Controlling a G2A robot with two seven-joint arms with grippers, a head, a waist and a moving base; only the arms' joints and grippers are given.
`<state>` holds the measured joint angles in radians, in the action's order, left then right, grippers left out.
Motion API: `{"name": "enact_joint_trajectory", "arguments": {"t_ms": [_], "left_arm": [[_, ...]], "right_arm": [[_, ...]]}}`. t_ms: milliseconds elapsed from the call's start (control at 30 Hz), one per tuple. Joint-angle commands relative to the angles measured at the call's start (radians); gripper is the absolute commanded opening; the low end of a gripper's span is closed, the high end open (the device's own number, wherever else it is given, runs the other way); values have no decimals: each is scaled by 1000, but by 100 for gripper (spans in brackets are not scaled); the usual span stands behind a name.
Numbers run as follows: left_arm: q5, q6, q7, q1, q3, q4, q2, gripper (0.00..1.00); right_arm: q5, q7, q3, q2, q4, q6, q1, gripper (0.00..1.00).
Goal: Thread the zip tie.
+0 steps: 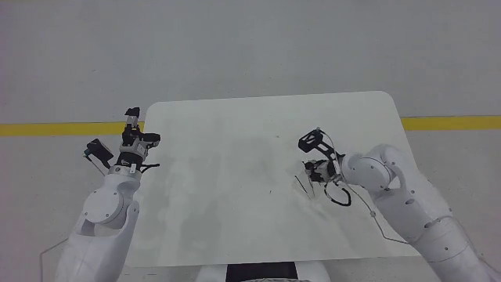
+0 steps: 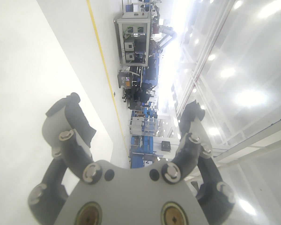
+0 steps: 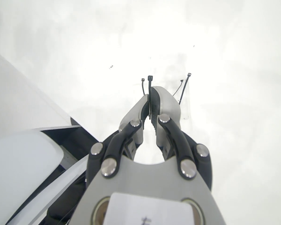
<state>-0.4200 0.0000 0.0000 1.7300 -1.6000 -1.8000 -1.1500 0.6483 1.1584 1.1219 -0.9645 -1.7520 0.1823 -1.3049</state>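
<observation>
From above, the right gripper (image 1: 313, 171) hangs low over the rounded white table (image 1: 235, 125), towards its right side. In the left wrist view the left gripper (image 2: 133, 108) is spread wide, holding nothing. In the right wrist view the right jaws clamp a thin black plastic zip tie (image 3: 150, 80), head poking past the tips — picked up, seemingly unthreaded, so looping is left — with spare black ties (image 3: 185, 86) lying alongside.

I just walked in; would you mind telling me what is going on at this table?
The robot's right end effector is shut on a black zip tie, whose head end sticks out in front. A few more loose zip ties lie on the white table beside it. The left end effector is open and empty by the table's left edge.
</observation>
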Motion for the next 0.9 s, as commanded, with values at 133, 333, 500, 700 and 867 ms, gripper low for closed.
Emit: {"name": "enact_joint_trajectory", "arguments": {"t_ms": [133,333,500,700,867], "left_arm": [[0,0,0,0,0,0,0,100],[0,0,0,0,0,0,0,100],[0,0,0,0,0,0,0,100],[0,0,0,0,0,0,0,100],[0,0,0,0,0,0,0,100]], "right_arm": [[-181,-29,108,20,16,158,-59,0],[-344,-5,137,39,1,158,-70,0],[-364,4,139,43,3,158,-68,0],[-364,4,139,43,3,158,-68,0],[-364,4,139,43,3,158,-68,0]]}}
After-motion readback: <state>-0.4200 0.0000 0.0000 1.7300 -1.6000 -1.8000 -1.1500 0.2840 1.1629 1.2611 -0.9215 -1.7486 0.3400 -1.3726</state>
